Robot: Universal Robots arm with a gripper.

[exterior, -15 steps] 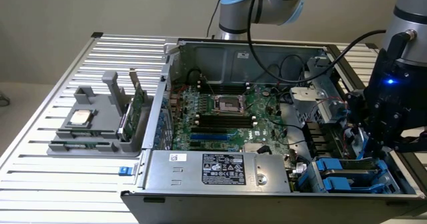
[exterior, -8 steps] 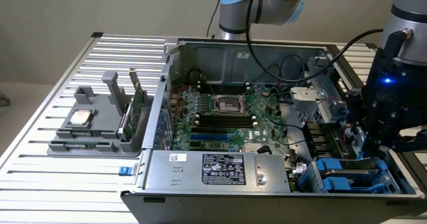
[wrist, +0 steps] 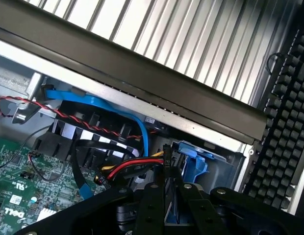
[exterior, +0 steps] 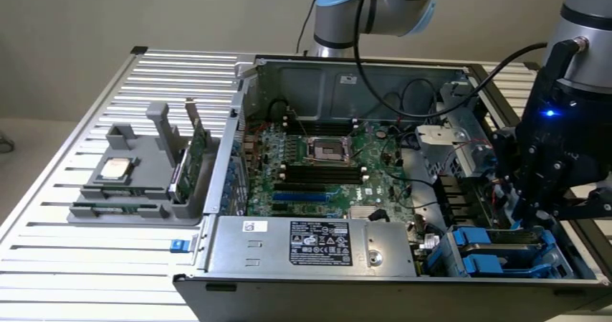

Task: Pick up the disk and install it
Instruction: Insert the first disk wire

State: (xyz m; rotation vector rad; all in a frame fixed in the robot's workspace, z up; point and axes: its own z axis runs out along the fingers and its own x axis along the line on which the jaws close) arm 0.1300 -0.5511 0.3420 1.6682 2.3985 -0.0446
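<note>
Pose: the arm (exterior: 378, 3) has its shoulder joints at the far edge of the worktop (exterior: 86, 264), about midway along it. The wrist (exterior: 588, 42) comes down near-vertical at the exterior view's right, close to the worktop's near edge. A blue lamp (exterior: 550, 112) is lit on the wrist housing. The gripper (exterior: 528, 220) is black, points straight down and sits low. In the wrist view the fingers (wrist: 151, 200) are parallel and drawn almost together, with a narrow slit between them. Something most likely sits in the slit.
</note>
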